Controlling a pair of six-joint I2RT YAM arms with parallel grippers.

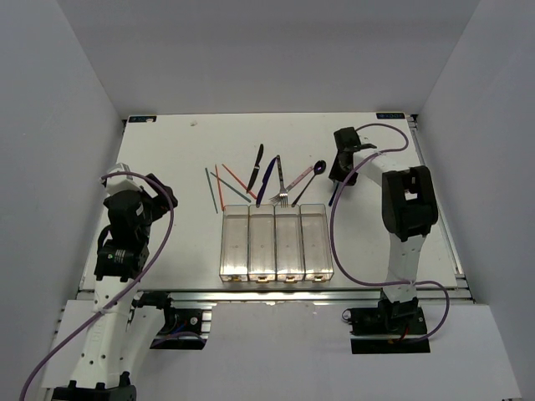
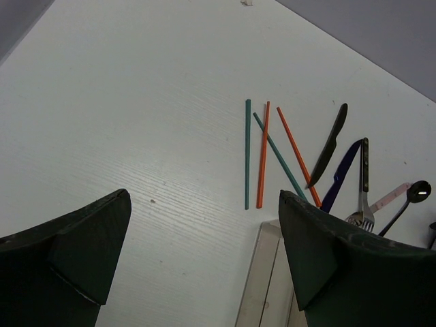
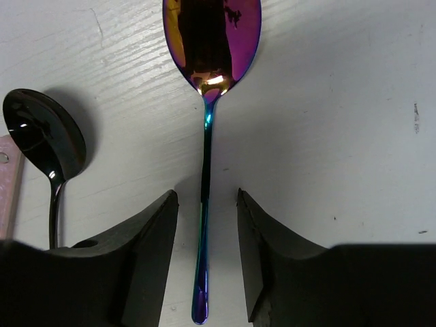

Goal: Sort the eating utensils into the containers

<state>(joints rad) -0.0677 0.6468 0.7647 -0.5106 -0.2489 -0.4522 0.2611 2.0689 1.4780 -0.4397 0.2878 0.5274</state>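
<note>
The eating utensils lie in a fan behind the containers, a row of clear bins. From the left they are green and orange chopsticks, a black knife, a dark-blue knife, a silver fork, a pink-handled piece and a dark spoon. My right gripper is open, low over the table. Its jaws stand on either side of the handle of an iridescent purple spoon, not touching it. My left gripper is open and empty, left of the bins.
The white table ends at a rail along the near edge. Grey walls close in the left, right and back. The right arm's cable loops just right of the bins. The bins' left corner shows between my left fingers.
</note>
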